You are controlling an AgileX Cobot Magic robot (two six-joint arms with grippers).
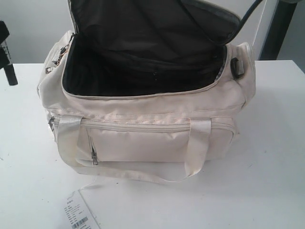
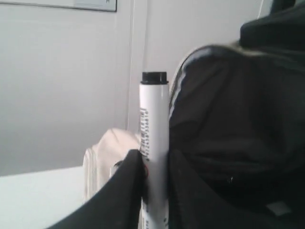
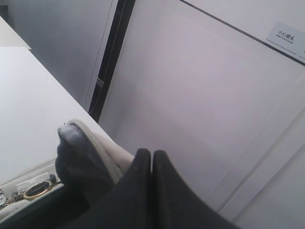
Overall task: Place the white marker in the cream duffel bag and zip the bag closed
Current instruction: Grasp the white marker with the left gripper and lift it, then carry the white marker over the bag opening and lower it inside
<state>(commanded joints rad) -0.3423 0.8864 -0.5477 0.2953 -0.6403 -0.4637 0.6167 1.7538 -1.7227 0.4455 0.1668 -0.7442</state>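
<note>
Two tools: left tool [image 2: 155, 167] grips the white marker [image 2: 154, 119], right tool [image 3: 151, 160] shut; cream duffel bag [image 1: 143, 143] gapes open.

The right gripper [image 3: 151, 155] has its jaws pressed together. The raised flap of the cream duffel bag [image 3: 83, 143] touches the gripper. A gold ring charm [image 3: 37, 190] lies near the flap.

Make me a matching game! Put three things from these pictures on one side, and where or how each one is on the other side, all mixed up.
Things:
1. white marker
2. cream duffel bag
3. barcoded paper tag

Place or state:
A. lying flat on the table
B. open on top, black lining showing
C. pinched upright in the left gripper

Pairs: 1-C, 2-B, 3-A
</note>
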